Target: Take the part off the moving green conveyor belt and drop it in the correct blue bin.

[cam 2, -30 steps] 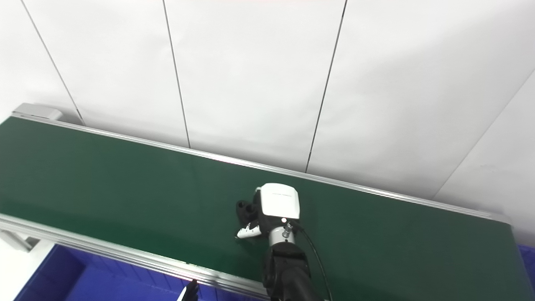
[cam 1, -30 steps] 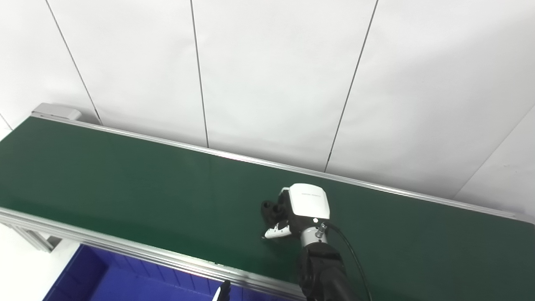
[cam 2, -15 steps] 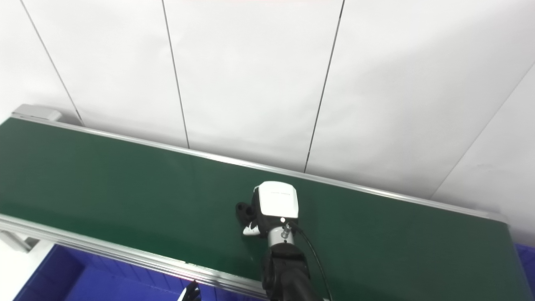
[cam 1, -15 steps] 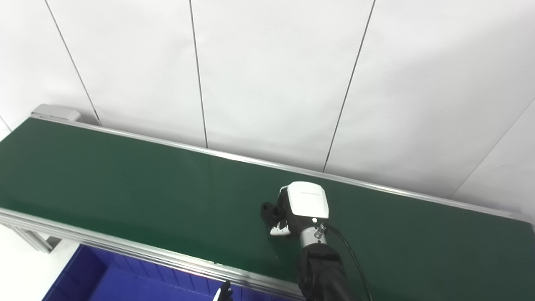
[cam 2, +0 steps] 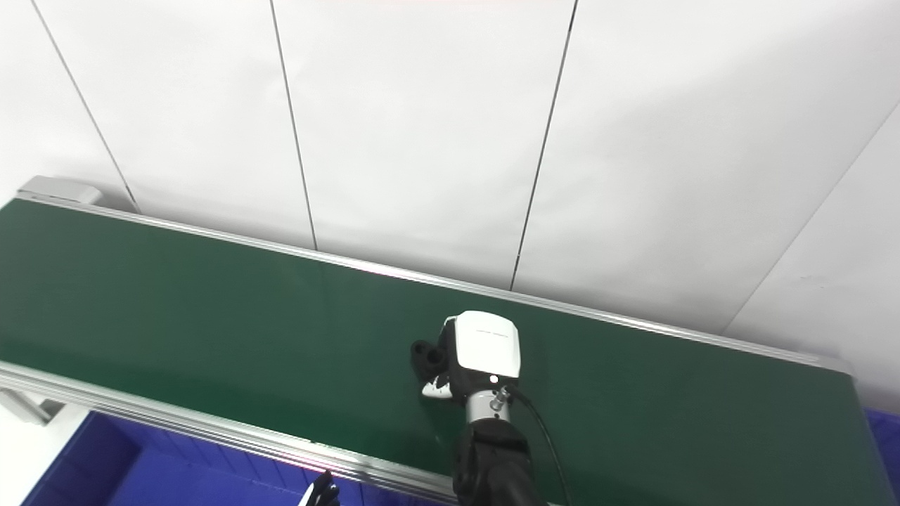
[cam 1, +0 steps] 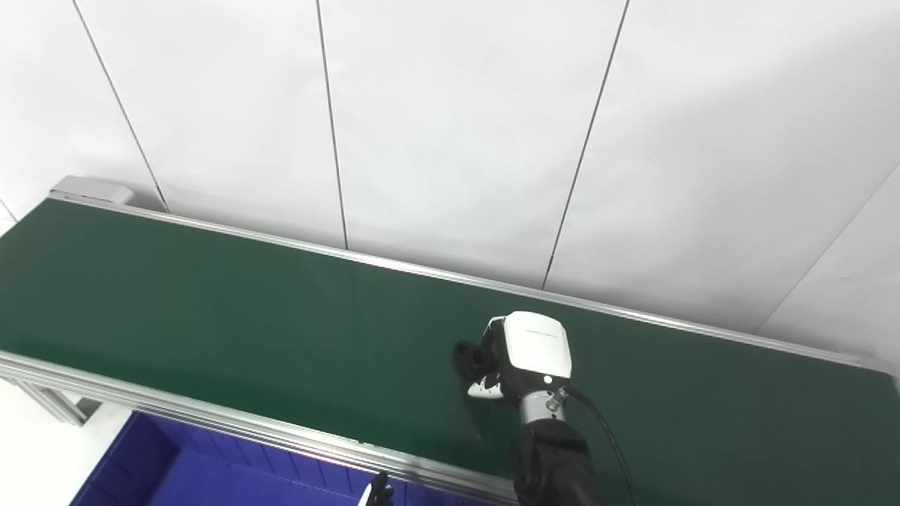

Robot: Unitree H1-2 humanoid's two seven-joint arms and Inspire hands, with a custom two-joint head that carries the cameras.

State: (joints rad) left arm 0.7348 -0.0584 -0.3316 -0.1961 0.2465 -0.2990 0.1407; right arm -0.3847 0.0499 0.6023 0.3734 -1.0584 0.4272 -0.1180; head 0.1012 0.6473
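The green conveyor belt point(cam 1: 211, 316) runs from the upper left to the lower right. My right hand point(cam 1: 524, 351) rests on it right of the middle, white back up, with its arm rising from the bottom edge. Its fingers curl leftward around a small black part point(cam 1: 467, 355), and the white-tipped thumb point(cam 1: 485, 388) is tucked in under it. The part sits on or just above the belt; I cannot tell which. Only a fingertip of my left hand point(cam 1: 377, 492) shows at the bottom edge, below the belt's near rail.
A blue bin point(cam 1: 162, 471) lies below the belt's near aluminium rail point(cam 1: 211, 422) at the bottom left. A sliver of another blue bin point(cam 2: 887, 436) shows past the belt's right end. A white panelled wall stands behind the far rail.
The right thumb has folded in from its outstretched pose onto the black part. Hand and part have shifted a little to the right along the belt. The left fingertip has stayed put.
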